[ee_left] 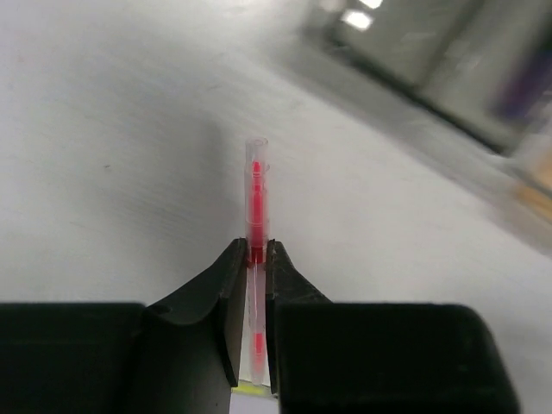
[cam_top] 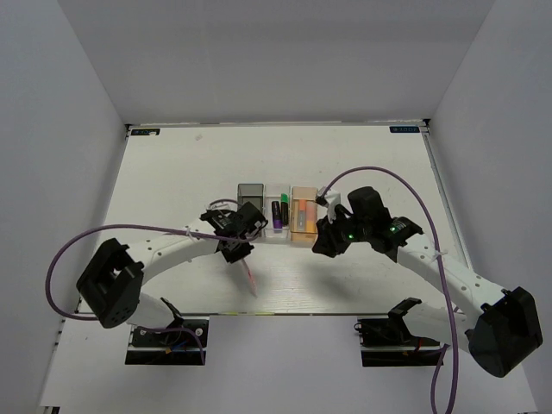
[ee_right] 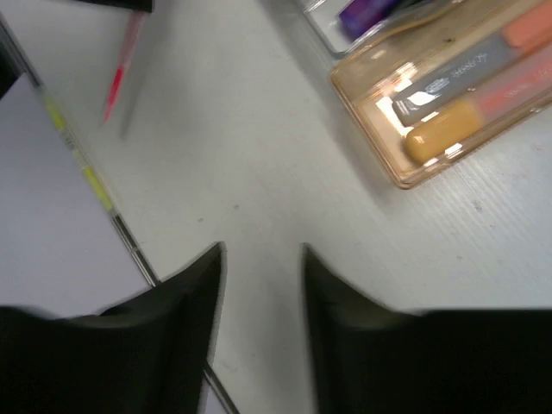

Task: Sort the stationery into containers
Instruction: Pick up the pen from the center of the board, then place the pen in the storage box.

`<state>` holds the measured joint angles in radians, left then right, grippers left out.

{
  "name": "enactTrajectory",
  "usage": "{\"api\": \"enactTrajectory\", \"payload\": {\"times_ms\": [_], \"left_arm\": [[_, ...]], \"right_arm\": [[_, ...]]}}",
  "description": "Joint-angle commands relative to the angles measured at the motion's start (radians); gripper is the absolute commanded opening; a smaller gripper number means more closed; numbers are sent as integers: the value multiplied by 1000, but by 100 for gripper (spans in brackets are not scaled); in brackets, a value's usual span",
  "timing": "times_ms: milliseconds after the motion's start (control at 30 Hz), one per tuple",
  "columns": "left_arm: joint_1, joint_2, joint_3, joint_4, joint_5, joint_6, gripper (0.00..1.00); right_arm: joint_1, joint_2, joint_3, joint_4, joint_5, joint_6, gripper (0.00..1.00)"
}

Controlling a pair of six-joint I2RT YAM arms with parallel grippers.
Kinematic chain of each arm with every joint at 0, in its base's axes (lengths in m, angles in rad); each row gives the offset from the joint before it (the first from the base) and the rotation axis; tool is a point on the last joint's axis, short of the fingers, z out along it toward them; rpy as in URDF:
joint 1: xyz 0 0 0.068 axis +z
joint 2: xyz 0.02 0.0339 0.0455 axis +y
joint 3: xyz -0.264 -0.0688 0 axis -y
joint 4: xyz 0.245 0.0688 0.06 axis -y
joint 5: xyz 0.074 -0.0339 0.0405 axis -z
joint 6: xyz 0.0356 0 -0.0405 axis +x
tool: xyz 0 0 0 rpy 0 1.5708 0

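Left claw [ee_left: 256, 252] around pink pen [ee_left: 256, 191]

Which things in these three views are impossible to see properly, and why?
Top view: inside of dark grey bin, too small and dark.
Left wrist view: bins, blurred; pink pen partly hidden by left gripper.
Right wrist view: clear bin, cut by top edge.

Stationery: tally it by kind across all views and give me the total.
Highlighters: 4 (green-cap, purple-cap, grey-bodied, yellow-bodied)
Pens: 1 (pink pen, gripped by the left tool)
Total: 5 visible
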<state>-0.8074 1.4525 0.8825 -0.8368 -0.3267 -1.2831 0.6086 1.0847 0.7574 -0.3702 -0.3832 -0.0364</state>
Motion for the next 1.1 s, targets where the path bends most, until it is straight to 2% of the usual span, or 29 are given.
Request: {"api": "enactTrajectory", "payload": {"times_ms": [0,100,267,300,367,500,600,633,733,833,933,1000,1067], "left_arm": [[-16,-93,113,-25,-80,95,0],[-21,-96,202,-5,-109,189,0],[33,3,352,22,-104,330,0],[45,20,421,22,-106,347,0],[65,94,467,18,-109,422,0],[115,222,661,-18,-140,536,0],[146,295,733,-28,-167,623,0],[154,307,774,-30,-179,661,0],[174,373,815,-53,-218,692,0],[197,407,799,-53,-215,688,2],[206,407,760,-12,-206,688,17],[209,410,737,-12,-192,691,38],[217,410,731,-8,-181,689,52]], "right_arm": [[-4,-2,34,-82,-212,-143,36],[-3,-8,20,-73,-249,-158,0],[-3,-8,19,-75,-252,-160,0],[-3,-9,16,-70,-253,-161,0],[-3,-11,10,-70,-269,-165,0],[-3,-6,-6,-62,-269,-168,0],[0,6,-9,-61,-276,-174,10],[-3,9,-6,-64,-279,-180,22],[-3,24,2,-87,-299,-209,43],[-1,35,10,-104,-307,-233,45],[0,43,11,-105,-312,-252,45],[0,49,20,-108,-316,-260,45],[0,64,31,-122,-313,-275,46]]}}
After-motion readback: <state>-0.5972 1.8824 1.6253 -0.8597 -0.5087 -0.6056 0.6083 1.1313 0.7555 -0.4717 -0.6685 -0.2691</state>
